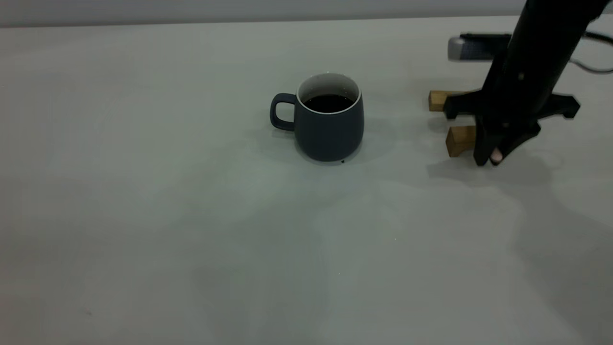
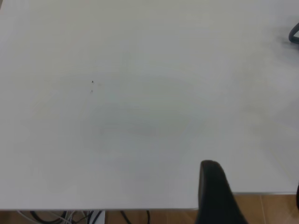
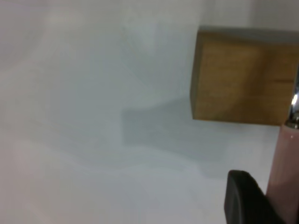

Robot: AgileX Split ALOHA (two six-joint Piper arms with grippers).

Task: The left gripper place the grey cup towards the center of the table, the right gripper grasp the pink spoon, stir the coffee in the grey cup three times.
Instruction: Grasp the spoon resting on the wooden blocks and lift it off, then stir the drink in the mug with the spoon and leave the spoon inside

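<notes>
Pink spoon (image 3: 286, 163) handle sits pinched in my right claw (image 1: 493, 155), low beside the wooden blocks (image 1: 459, 140). I should lift straight up, keeping grip firm, then cross to the grey cup (image 1: 328, 117) mid-bench (image 1: 143, 191). My left claw (image 2: 212, 191) is away from the cup; it is open.

I work in what looks like a robotics lab or test room. A wide, plain off-white tabletop (image 1: 191, 239) fills my view, staged with little on it, against a bare pale wall (image 1: 239, 9). My left wrist camera shows loose cables (image 2: 65, 217) hanging past the tabletop's edge over a wood-toned floor (image 2: 266, 207).
</notes>
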